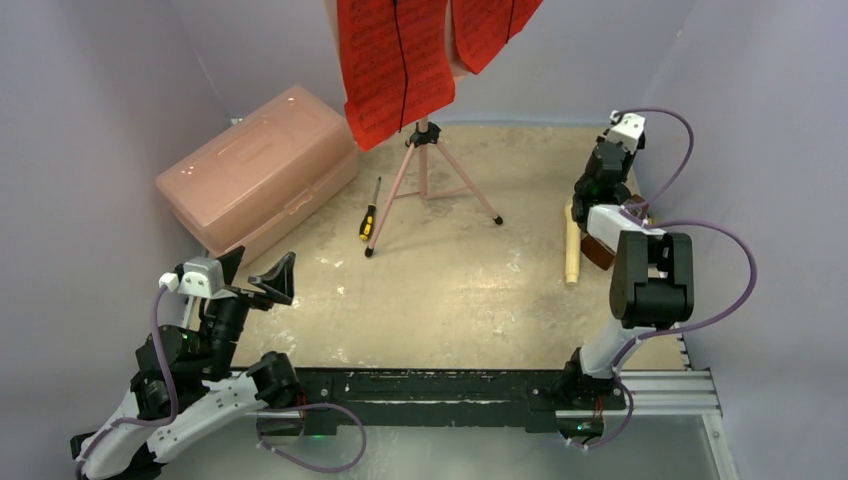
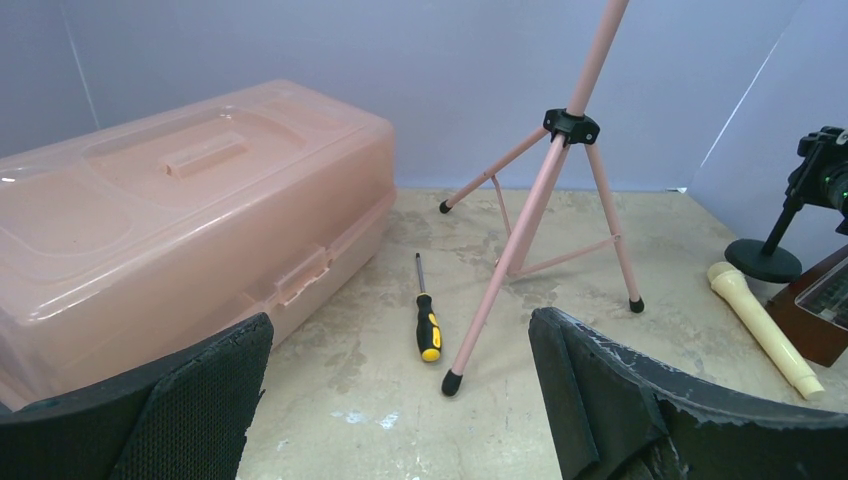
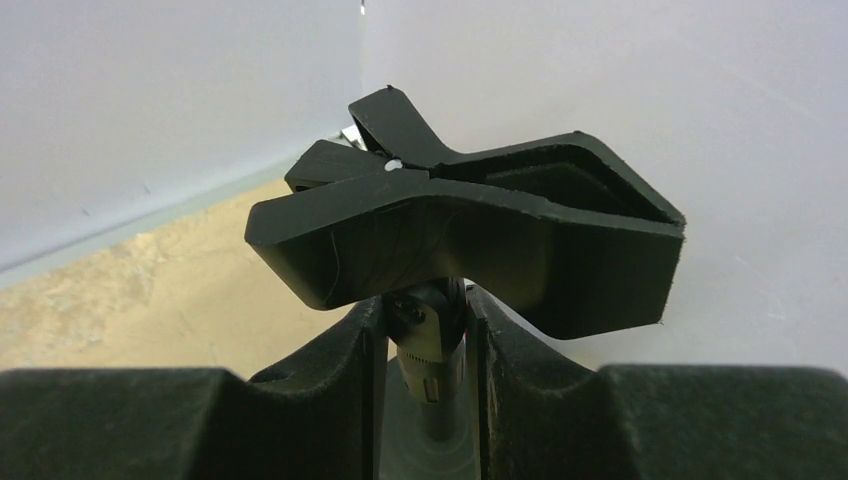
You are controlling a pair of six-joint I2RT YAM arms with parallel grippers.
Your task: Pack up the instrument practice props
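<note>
Left tool (image 1: 258, 270): spread wide, empty, above the near-left tabletop (image 1: 450, 300).
Microphone (image 1: 572, 250): cream stick, lying flat at right, just beside the brown metronome (image 1: 600, 252).
Right tool (image 3: 425, 335): clamped on the thin stem of a black clip stand (image 3: 470, 225).
Music stand (image 1: 425, 170): pink tripod upright at the back, red pages (image 1: 395, 60) hanging on top.

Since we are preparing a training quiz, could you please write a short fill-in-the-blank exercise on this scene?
1. The left pincer is ____.
2. The right pincer is ____ on a black clip holder.
3. The screwdriver has a yellow and ____ handle.
4. The cream microphone lies on the ____.
Missing words: open; shut; black; table.
</note>
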